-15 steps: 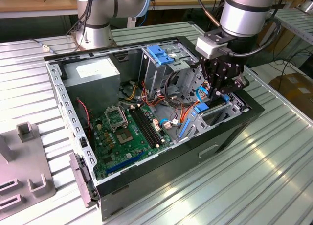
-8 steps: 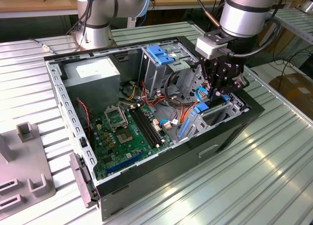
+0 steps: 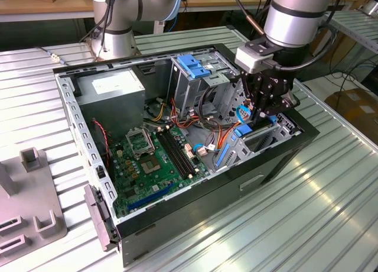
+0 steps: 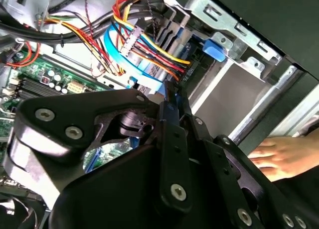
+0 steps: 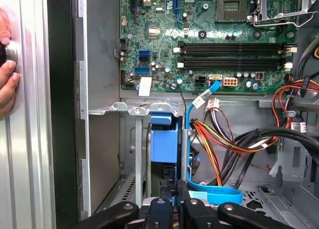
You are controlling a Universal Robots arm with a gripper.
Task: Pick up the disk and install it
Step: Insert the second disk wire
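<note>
1. Inside the open computer case [image 3: 177,224], the gripper [image 3: 267,113] hung low over the drive bay by the front wall.
2. The disk [image 5: 164,145] stood on edge in that bay, directly under the gripper, its blue rail showing on either side of the black fingers [image 5: 160,209].
3. The fingers were pressed together on the disk's upper edge, pinching it.
4. Beside it ran bundled wires [image 5: 224,142] and a blue ribbon cable [image 5: 219,195]; the green board [image 3: 155,159] lay further in.
5. A person's hand [image 4: 284,157] rested just outside the case.
</note>
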